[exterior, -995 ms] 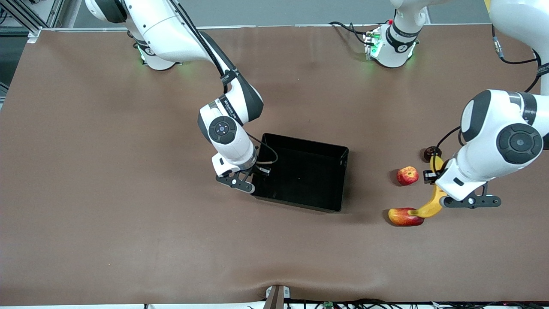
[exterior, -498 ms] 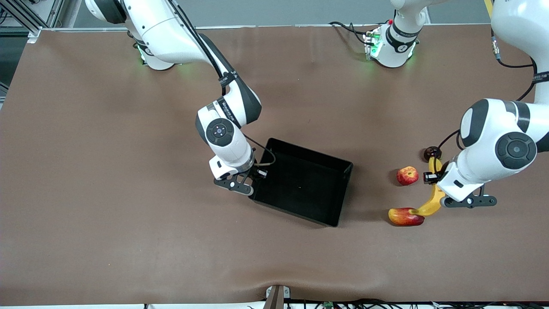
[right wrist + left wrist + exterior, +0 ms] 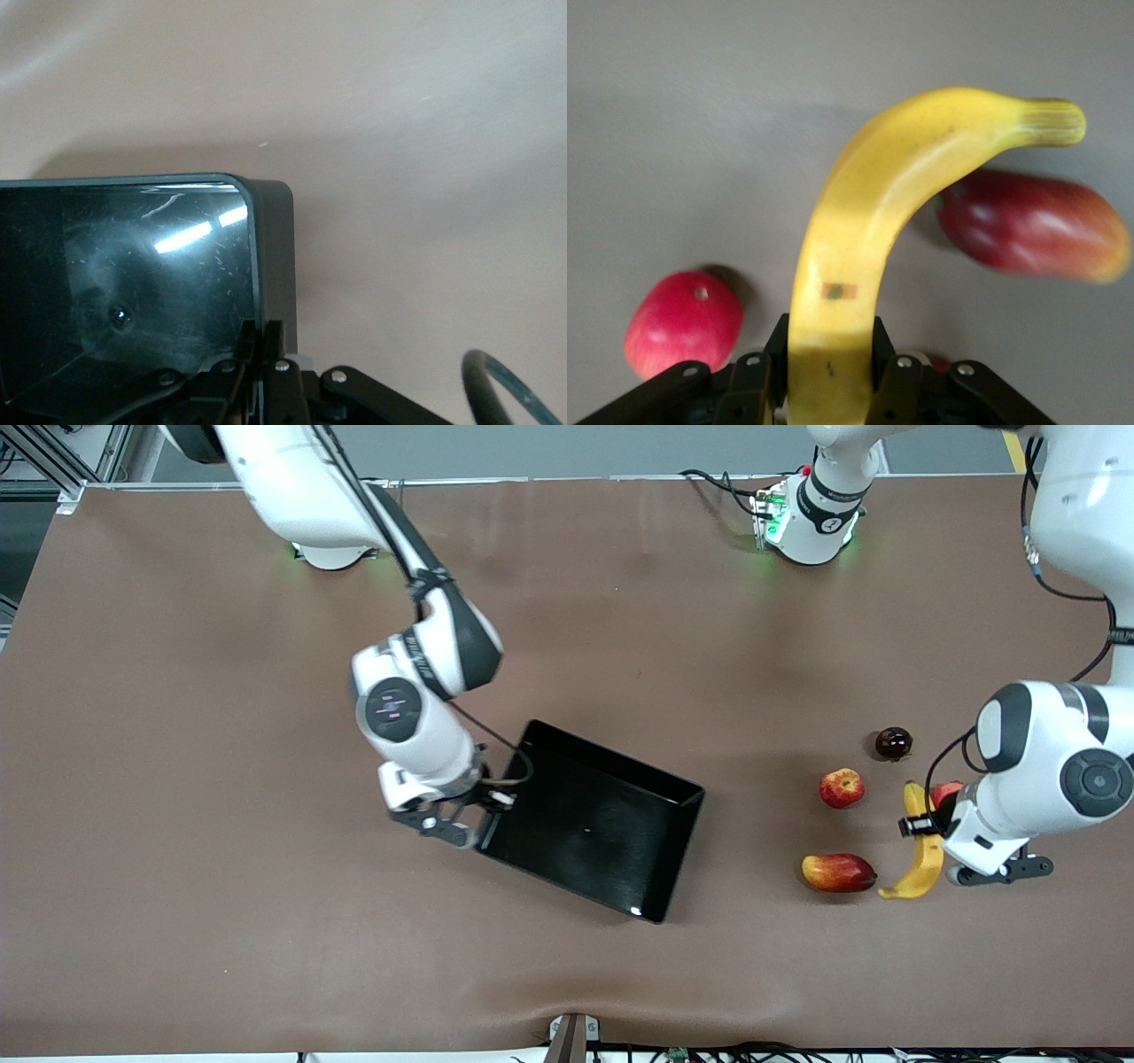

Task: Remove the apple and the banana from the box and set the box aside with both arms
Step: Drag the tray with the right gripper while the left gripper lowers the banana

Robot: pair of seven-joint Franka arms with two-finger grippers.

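Partly hidden under its wrist, the right gripper [image 3: 479, 821] pinches the wall of the black box [image 3: 592, 822], mid-table; the left gripper [image 3: 932, 828] clamps the banana [image 3: 921, 864] over the table – the grasped end is cut off; an apple [image 3: 842, 787] lies beside.

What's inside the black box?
The black box looks empty: only its shiny floor shows. The right gripper pinches its wall, hiding a small corner.

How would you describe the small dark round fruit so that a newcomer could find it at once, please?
Look to the left arm's end of the brown table, where the fruits cluster near the left gripper holding the banana. Farthest from the front camera lies the dark fruit: smallest, glossy, almost black, unlike the red apple beside it.
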